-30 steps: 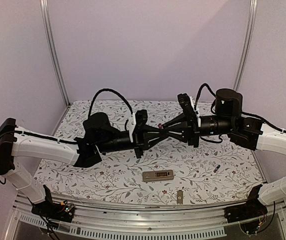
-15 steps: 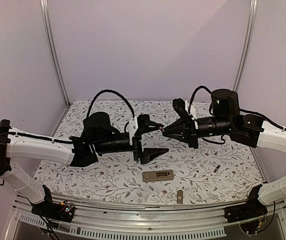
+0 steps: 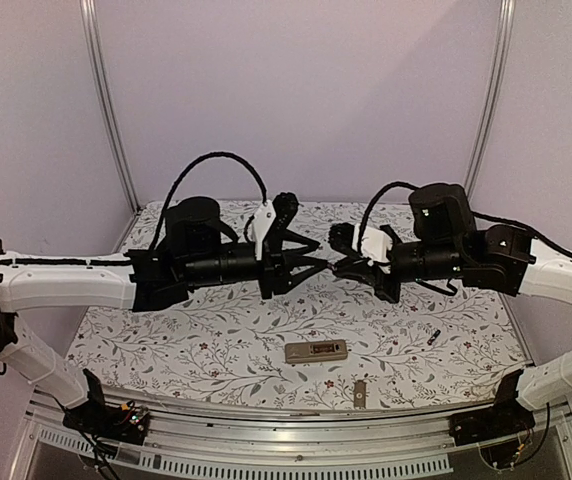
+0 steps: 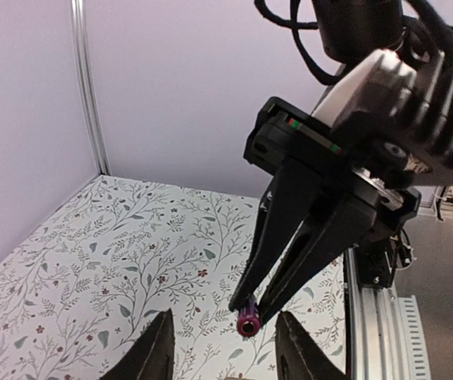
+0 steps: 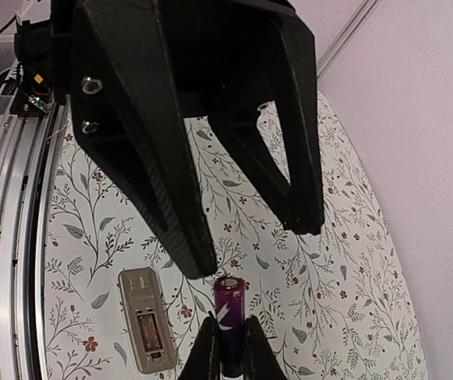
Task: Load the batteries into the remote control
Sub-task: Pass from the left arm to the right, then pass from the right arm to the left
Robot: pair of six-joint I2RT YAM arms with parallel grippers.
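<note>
My right gripper (image 5: 230, 352) is shut on a dark purple battery (image 5: 230, 313) with a reddish end, held in the air above the table. In the left wrist view the battery (image 4: 249, 323) sticks out of the right gripper's closed tips. My left gripper (image 4: 225, 360) is open and empty, its fingertips (image 5: 201, 261) just in front of the battery's free end. In the top view the left gripper (image 3: 318, 255) and the right gripper (image 3: 339, 266) face each other tip to tip. The remote control (image 3: 316, 351) lies back-up below them, its battery bay (image 5: 149, 332) open. A second battery (image 3: 433, 337) lies at the right.
A small flat grey cover piece (image 3: 360, 393) lies near the table's front edge. The flowered table cover (image 3: 216, 340) is walled by lilac panels at the back and sides. A metal rail (image 3: 296, 440) runs along the front edge.
One second ago the two grippers met tip to tip. My left gripper has opened and my right gripper has moved down; the battery stays in my right gripper.
</note>
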